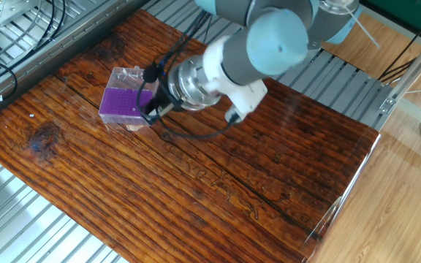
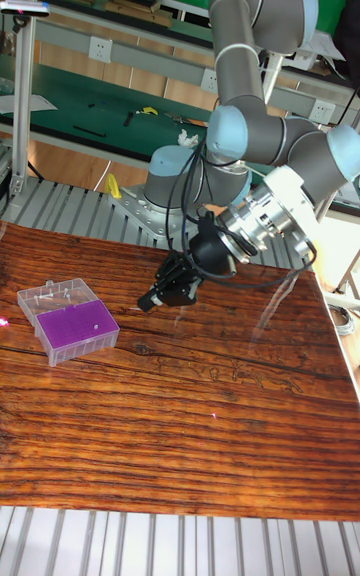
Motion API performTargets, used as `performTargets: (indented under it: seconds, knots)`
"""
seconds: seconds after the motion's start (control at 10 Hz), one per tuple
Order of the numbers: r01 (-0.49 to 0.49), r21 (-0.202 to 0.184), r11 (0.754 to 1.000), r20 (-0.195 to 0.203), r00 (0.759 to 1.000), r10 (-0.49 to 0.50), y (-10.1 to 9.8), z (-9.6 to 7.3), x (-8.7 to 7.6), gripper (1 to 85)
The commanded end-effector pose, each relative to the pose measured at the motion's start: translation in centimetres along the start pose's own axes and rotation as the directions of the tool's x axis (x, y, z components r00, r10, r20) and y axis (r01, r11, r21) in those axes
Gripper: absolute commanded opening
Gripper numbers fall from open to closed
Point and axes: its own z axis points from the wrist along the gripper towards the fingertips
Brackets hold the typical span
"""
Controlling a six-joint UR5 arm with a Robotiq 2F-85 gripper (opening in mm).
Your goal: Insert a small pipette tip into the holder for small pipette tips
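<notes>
My arm [image 2: 262, 86] rises from its grey base at the far edge of the wooden table [image 1: 218, 183], folds over at the pale blue joints and slopes down and to the side, wrist [image 1: 196, 82] well above the boards. In the fixed view my claw [image 1: 154, 93] sits against the near right corner of the holder for small pipette tips [image 1: 126, 103]; in the tall fixed view the claw [image 2: 168, 288] hangs above the table, apart from the holder for small pipette tips [image 2: 70, 322] and off to one side of it. Whether I touch the box cannot be told from these two angles.

The holder rests on the table toward its far left part, a clear plastic box with a purple dotted top plate; its transparent lid [image 1: 134, 76] lies open behind it.

Black cables [image 1: 188, 135] loop from my wrist and sag toward the wood beneath it.

My fingers point down and outward toward the holder. They are dark, small and partly blurred in both views, but they are closed; I cannot tell whether a pipette tip sits between them.

Grey metal railing [image 1: 20, 212] borders the table on the near side.
</notes>
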Motion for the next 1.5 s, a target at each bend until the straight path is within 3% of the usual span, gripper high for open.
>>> performTargets:
  seconds: [0.0, 0.2, 0.4, 0.7, 0.9, 1.4]
  knots:
    - [-0.053, -0.037, 0.998, 0.087, 0.995, 0.056, 1.0, -0.3, -1.6, 1.0]
    - [-0.083, -0.052, 0.995, 0.088, 0.992, 0.088, 1.3, -0.3, -1.7, 1.0]
    - [-0.129, -0.100, 0.987, 0.110, 0.984, 0.140, 2.4, -0.5, -2.5, 1.0]
    - [-0.204, -0.107, 0.973, 0.149, 0.964, 0.219, 2.3, -0.7, -3.0, 1.0]
    - [-0.225, -0.075, 0.972, 0.174, 0.956, 0.235, 2.2, -0.5, -0.5, 1.0]
    - [-0.308, -0.051, 0.950, 0.338, 0.890, 0.306, 2.4, 1.2, 1.6, 1.0]
